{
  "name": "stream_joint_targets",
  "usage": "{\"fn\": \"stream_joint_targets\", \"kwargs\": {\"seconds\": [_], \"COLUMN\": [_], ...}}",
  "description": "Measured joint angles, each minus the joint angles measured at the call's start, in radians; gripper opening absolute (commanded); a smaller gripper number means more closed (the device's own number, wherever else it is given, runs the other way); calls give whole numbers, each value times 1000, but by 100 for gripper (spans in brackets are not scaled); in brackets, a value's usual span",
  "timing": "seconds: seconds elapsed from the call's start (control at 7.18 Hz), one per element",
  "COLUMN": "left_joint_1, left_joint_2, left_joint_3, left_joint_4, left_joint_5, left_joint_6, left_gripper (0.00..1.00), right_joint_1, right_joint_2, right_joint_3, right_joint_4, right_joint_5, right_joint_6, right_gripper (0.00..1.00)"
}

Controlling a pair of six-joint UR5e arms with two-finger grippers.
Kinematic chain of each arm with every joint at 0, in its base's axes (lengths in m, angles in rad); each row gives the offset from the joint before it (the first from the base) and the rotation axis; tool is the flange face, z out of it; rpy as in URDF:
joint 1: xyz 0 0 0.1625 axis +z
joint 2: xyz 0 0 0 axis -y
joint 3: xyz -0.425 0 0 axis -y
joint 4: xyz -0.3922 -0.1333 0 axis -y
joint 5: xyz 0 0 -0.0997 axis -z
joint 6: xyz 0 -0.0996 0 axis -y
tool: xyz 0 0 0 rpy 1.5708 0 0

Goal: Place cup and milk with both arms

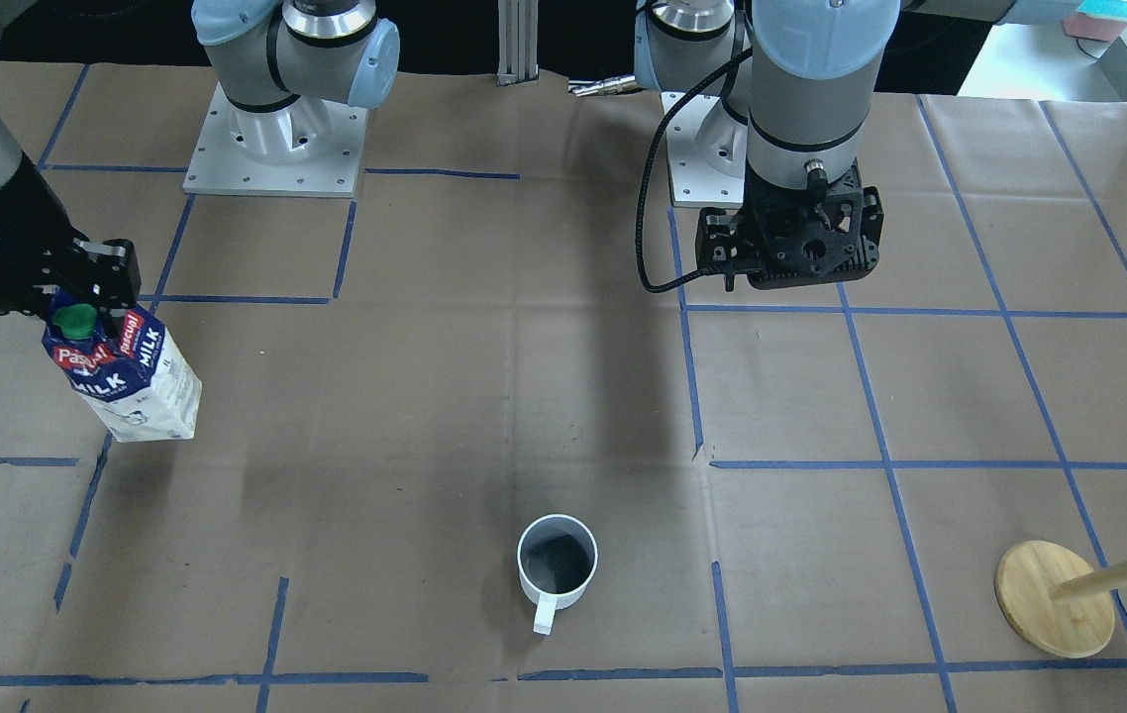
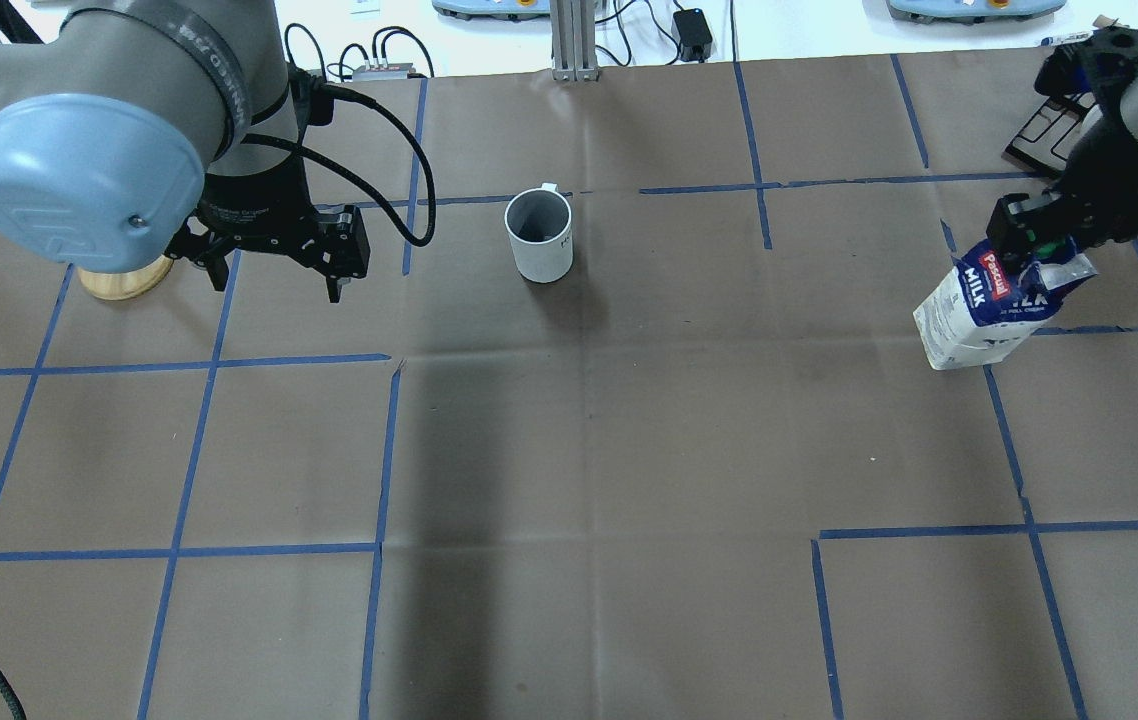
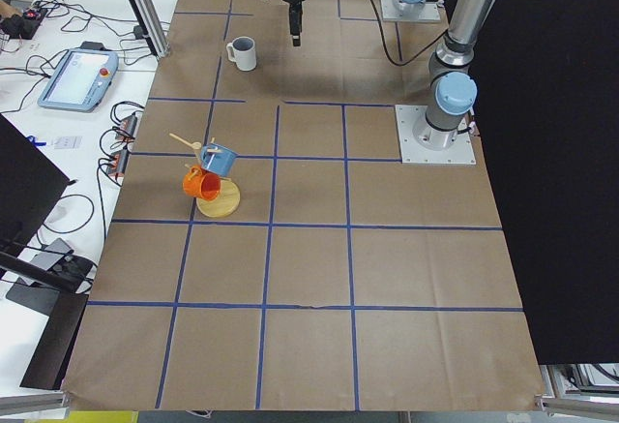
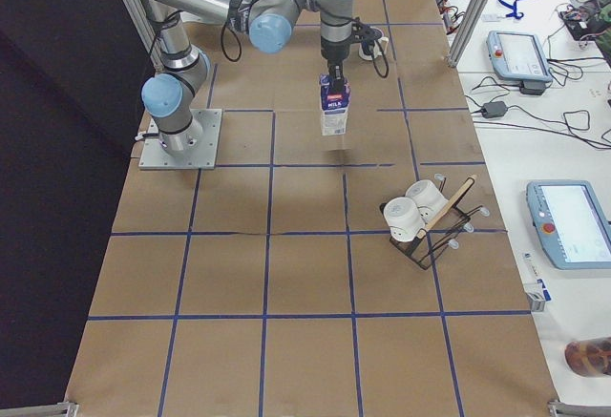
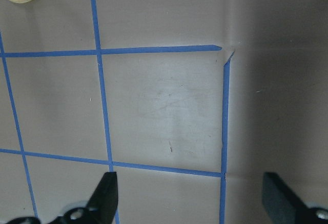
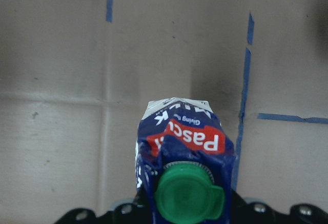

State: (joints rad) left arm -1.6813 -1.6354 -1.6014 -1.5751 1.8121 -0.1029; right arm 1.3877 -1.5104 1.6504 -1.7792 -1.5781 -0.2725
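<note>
The cup [image 1: 557, 562] stands upright on the brown paper, its handle pointing away from the robot; it also shows in the overhead view [image 2: 540, 235]. My left gripper [image 2: 274, 285] hangs open and empty above the table to the cup's left, and the left wrist view shows its fingers [image 5: 107, 193] wide apart over bare paper. My right gripper [image 2: 1034, 240] is shut on the gable top of the milk [image 2: 974, 315]. The carton hangs tilted, far to the cup's right, and seems held well above the table. Its green cap [image 6: 187, 198] shows at the bottom of the right wrist view.
A wooden mug tree [image 1: 1054, 597] with a blue and an orange mug stands near my left arm's side of the table. A black wire rack [image 4: 420, 221] with white cups sits on the right side. Blue tape lines grid the paper.
</note>
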Motion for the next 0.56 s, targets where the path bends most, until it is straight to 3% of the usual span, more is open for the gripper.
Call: {"fn": "stream_joint_targets", "kwargs": {"seconds": [0.56], "left_joint_1": [-1], "left_joint_2": [1], "left_joint_3": [-1], "left_joint_4": [3], "left_joint_5": [-2], "left_joint_6": [0], "left_gripper": [100], "right_joint_1": [266], "right_joint_2": [368], "right_joint_3": [-522], "right_joint_4": [191], "right_joint_5": [4], "right_joint_6": [332], "right_gripper": [44]}}
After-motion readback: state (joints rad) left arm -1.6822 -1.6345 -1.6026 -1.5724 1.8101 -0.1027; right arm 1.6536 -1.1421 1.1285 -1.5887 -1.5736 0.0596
